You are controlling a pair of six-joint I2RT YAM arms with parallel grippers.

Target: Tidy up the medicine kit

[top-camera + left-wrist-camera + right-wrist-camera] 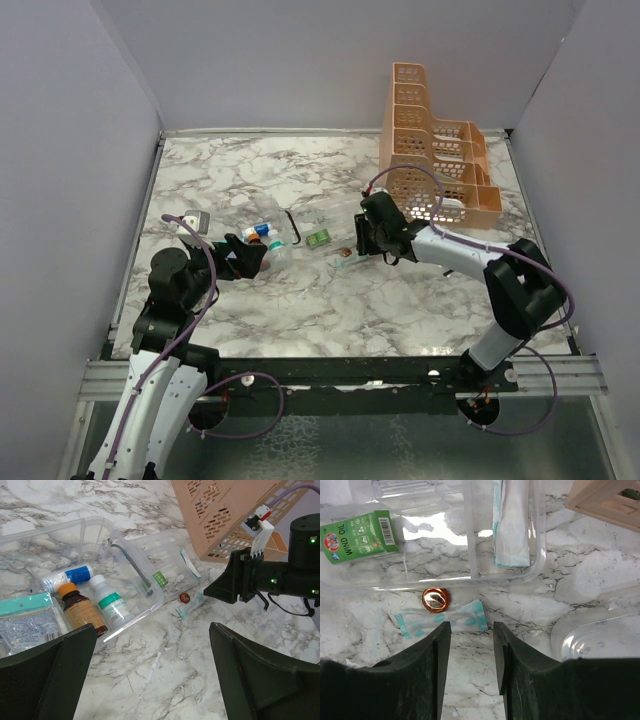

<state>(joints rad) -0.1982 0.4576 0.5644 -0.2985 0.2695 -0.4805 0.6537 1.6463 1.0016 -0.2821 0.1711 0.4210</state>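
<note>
The medicine kit (102, 545) is a clear box lying open on the marble, with its black handle (292, 225) between tub and lid. The tub holds a brown bottle (80, 611), a white bottle (112, 602), a bandage roll (67, 576) and a flat packet (25, 622). In the lid lie a green Wind Oil box (360, 534) and a sachet (510, 525). A round copper tin (436, 600) and a teal-white sachet (442, 620) lie on the table just outside the lid. My right gripper (471, 628) hovers open over that sachet's near end, holding nothing. My left gripper (152, 627) is wide open beside the tub.
The orange perforated rack (430, 160) stands at the back right, close behind my right arm. A clear plastic piece (587, 632) lies on the table to the right of my right gripper. A small grey camera on my left gripper sits left of the kit.
</note>
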